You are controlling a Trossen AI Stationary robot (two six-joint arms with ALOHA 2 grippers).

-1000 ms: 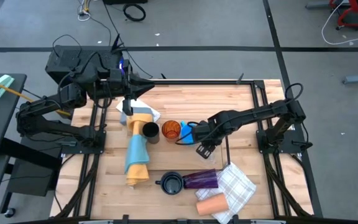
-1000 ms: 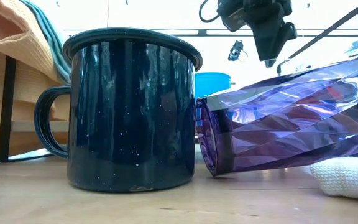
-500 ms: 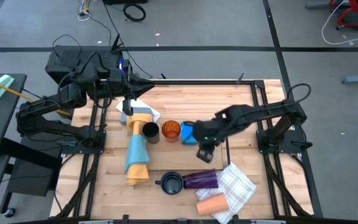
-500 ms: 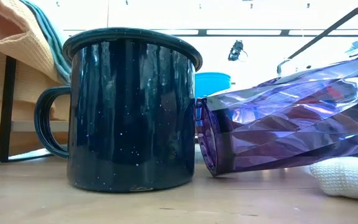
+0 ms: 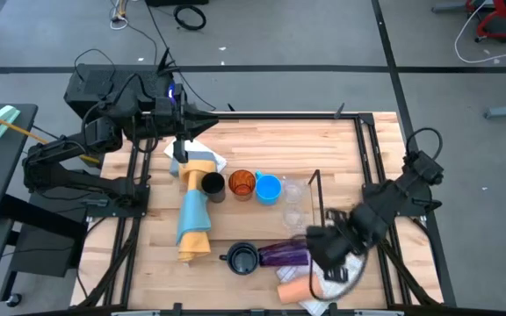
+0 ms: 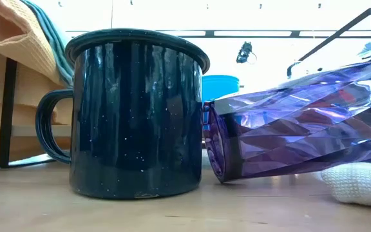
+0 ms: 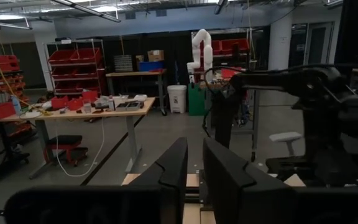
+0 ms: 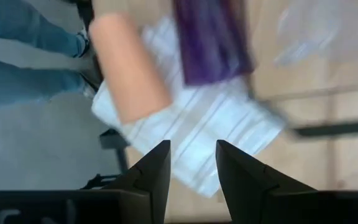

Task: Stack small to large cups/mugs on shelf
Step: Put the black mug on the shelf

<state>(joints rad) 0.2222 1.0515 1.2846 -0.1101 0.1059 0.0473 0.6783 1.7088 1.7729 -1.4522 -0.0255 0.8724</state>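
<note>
A black cup (image 5: pixel 212 185), an amber cup (image 5: pixel 242 184), a blue cup (image 5: pixel 269 188) and clear glasses (image 5: pixel 293 195) stand in a row by the shelf's thin black rod (image 5: pixel 317 197). Near the front edge the dark mug (image 5: pixel 242 259) stands upright. The purple tumbler (image 5: pixel 284 253) lies on its side beside it. The peach cup (image 5: pixel 295 288) lies on a white cloth. My right gripper (image 8: pixel 192 155) hovers open above that cloth, holding nothing. My left gripper (image 7: pixel 194 163) stays raised at the far left, pointing level, its fingers a little apart and empty.
A yellow-and-blue cloth (image 5: pixel 191 215) hangs at the left end of the cup row. The white striped cloth (image 5: pixel 336 263) lies at the near right corner. A person's legs (image 8: pixel 23 62) stand just beyond the near edge. Bare wood lies at the table's far side.
My right gripper has swung away from the blue cup in the row toward the table's near right corner, rising and rolling, and now hangs over the white cloth. It has left the low view. The cups have stayed where they were.
</note>
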